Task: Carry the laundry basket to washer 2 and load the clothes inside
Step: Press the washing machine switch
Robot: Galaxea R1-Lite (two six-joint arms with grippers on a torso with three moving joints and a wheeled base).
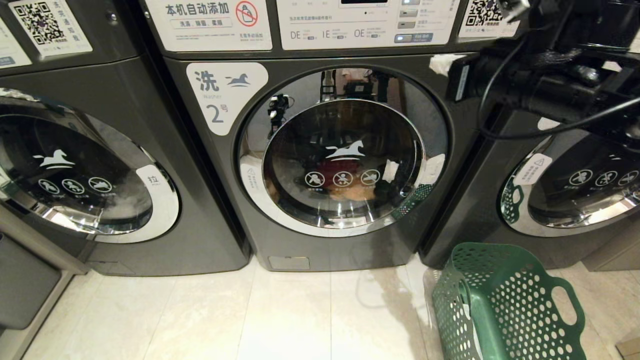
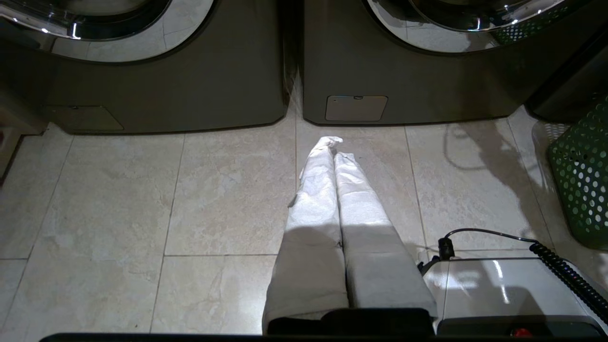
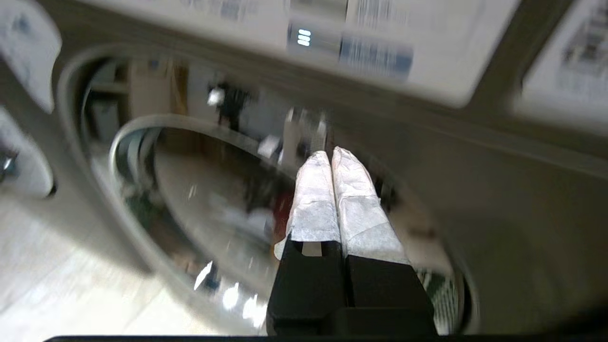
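Note:
Washer 2 (image 1: 225,200) stands dead ahead, dark grey, with its round chrome-rimmed door (image 1: 342,160) closed. Behind the glass lie the clothes (image 1: 334,179), seen as a red patch above a yellowish one. The dark green laundry basket (image 1: 505,305) sits on the floor at the lower right, and no cloth shows in the part I see; its perforated wall (image 2: 582,190) also appears in the left wrist view. My right gripper (image 1: 442,62) (image 3: 331,154) is shut and empty, raised by the door's upper right rim. Low over the tiles before the washers, my left gripper (image 2: 332,145) is shut and empty.
Identical washers flank washer 2 on the left (image 1: 90,165) and right (image 1: 565,190). A white control panel (image 1: 370,22) runs above the door. Pale floor tiles (image 1: 250,315) stretch in front. My white base (image 2: 503,289) with its cable lies beside the left gripper.

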